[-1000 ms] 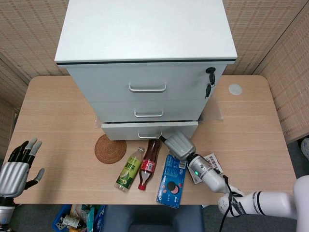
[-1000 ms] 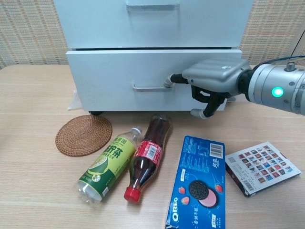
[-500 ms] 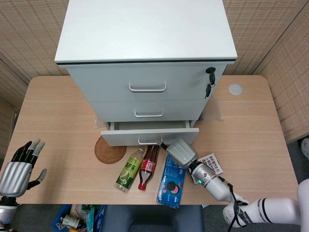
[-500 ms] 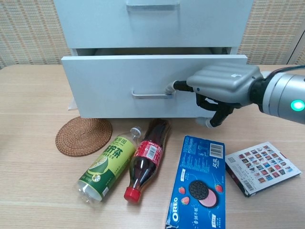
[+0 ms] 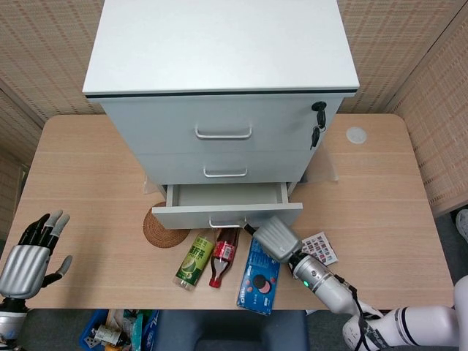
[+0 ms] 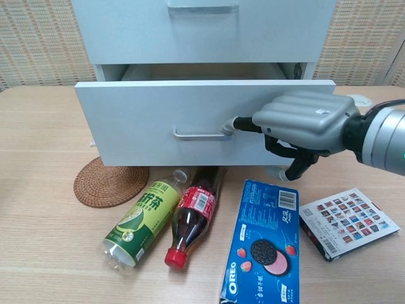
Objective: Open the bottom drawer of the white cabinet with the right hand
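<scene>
White cabinet (image 5: 219,66) standing at the rear centre of the wooden table (image 5: 380,212), its top slab overhanging three stacked drawer fronts. Bottom drawer (image 5: 227,206) drawn partway out, its pale interior visible from the head view; the front panel (image 6: 202,130) juts past the two drawers above and overhangs the edge of the round woven coaster (image 6: 111,182) and the base of the cola bottle (image 6: 193,218). Bare tabletop extends to the left of the cabinet and to its right, around a small white disc (image 5: 356,134) near the back edge. In front of the drawer lie, left to right, a green tea bottle (image 6: 142,218), the cola bottle, a blue Oreo box (image 6: 262,244) and a small printed card pack (image 6: 348,221), close together.

Right hand (image 6: 304,123) at the drawer's handle (image 6: 199,133): one extended finger (image 6: 243,123) hooks the right end of the handle, the remaining fingers curled down beneath the palm. Keys (image 5: 316,123) hang in the lock at the top drawer's right edge.

Left hand (image 5: 29,252) at the near left corner of the table, fingers apart, holding nothing.
</scene>
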You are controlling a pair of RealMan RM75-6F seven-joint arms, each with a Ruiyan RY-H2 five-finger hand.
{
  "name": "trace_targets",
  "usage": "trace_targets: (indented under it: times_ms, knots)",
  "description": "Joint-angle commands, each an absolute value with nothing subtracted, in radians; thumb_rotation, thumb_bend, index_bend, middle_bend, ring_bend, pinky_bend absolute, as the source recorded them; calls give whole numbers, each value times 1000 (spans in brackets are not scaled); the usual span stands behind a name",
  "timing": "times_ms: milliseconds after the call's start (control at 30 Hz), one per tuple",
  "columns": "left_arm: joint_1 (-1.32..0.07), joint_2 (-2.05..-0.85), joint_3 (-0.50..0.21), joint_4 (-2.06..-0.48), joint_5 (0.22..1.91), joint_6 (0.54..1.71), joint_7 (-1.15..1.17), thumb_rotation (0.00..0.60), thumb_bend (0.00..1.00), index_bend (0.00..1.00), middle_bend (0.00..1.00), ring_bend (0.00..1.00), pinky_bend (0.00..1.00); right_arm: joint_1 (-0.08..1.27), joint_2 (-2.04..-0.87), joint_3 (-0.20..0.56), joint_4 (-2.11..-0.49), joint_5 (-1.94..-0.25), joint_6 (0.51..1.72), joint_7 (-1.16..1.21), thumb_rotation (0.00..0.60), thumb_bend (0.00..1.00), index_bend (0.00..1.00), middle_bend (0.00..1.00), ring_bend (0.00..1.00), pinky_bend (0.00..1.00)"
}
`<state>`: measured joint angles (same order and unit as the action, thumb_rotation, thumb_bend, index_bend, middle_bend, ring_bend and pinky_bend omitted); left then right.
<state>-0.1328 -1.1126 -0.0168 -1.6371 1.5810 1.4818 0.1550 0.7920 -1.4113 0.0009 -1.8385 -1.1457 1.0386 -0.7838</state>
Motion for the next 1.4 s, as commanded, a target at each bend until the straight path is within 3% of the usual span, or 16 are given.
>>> trace_targets:
  times_ms: [33,1400]
  knots:
    - [-133,-1113,-17,-1637,1582,1482,155,600,339,19,0,25,125,785,-1406,-5,-1852,-1155,1046,-791,600,346,116,872,902,819]
    - [-131,-1119,-13,-1637,1597,1493,151,600,339,19,0,25,125,688,-1357,-112,-1989,-1355,1092,-862,600,346,116,878,910,819]
